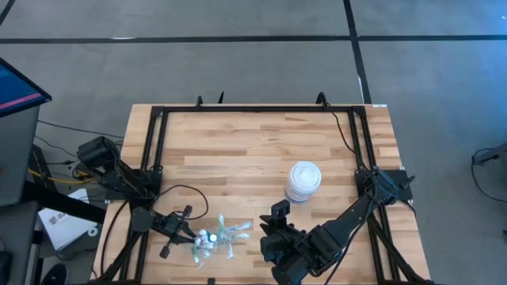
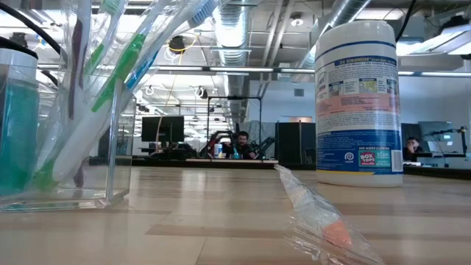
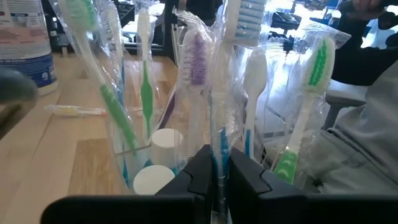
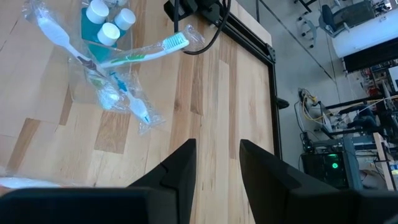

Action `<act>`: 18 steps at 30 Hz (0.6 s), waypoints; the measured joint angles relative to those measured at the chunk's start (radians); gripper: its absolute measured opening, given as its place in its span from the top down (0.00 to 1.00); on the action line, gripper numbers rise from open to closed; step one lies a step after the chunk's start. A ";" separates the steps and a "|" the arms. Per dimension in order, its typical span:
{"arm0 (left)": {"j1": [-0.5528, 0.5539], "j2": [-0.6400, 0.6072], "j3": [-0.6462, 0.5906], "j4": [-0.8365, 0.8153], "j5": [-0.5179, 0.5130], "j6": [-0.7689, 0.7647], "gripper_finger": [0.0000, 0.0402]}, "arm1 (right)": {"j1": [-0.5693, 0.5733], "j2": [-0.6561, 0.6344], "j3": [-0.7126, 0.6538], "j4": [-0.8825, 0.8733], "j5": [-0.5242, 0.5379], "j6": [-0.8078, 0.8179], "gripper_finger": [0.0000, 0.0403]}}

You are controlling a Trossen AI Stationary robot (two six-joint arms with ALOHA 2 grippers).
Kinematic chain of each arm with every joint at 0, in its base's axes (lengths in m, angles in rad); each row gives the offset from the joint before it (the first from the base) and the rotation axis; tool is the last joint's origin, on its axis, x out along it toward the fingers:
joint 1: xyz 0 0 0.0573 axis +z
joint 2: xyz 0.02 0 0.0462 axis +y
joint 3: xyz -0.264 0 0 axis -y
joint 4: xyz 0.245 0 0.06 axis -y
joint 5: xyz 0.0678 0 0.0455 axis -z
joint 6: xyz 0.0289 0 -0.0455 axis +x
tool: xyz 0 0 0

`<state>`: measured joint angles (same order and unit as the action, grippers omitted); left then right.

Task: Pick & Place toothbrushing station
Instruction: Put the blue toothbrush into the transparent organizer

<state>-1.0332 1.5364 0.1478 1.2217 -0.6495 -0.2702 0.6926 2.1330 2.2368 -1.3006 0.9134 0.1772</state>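
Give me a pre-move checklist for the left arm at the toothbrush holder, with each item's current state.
1. Left gripper shut on a wrapped blue toothbrush: ok.
2. Clear holder upright on the table: ok.
3. Neighbouring wrapped toothbrushes clear of the held one: not ok, they crowd against it.
4. White-capped bottles standing in the holder: ok.
5. Right gripper open, empty and off to the side: ok.
6. Wipes canister clear of the left arm's path: ok, it stands well apart.

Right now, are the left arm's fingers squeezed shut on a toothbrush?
Yes, shut. In the left wrist view the left gripper pinches a wrapped blue toothbrush, its dark fingers pressed against both sides.
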 joint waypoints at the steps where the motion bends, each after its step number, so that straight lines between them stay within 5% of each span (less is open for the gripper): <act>1: 0.000 0.000 0.000 0.000 0.000 0.000 0.95 | 0.000 0.000 0.000 0.000 0.000 0.000 0.72; 12: 0.000 -0.008 0.000 -0.002 -0.001 0.001 0.94 | 0.000 0.000 0.000 0.002 0.000 0.000 0.72; 18: 0.000 -0.011 0.000 0.000 -0.001 0.001 0.86 | 0.000 0.000 0.000 0.003 0.000 0.000 0.72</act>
<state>-1.0332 1.5257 0.1478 1.2221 -0.6506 -0.2687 0.6926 2.1330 2.2368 -1.2972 0.9134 0.1772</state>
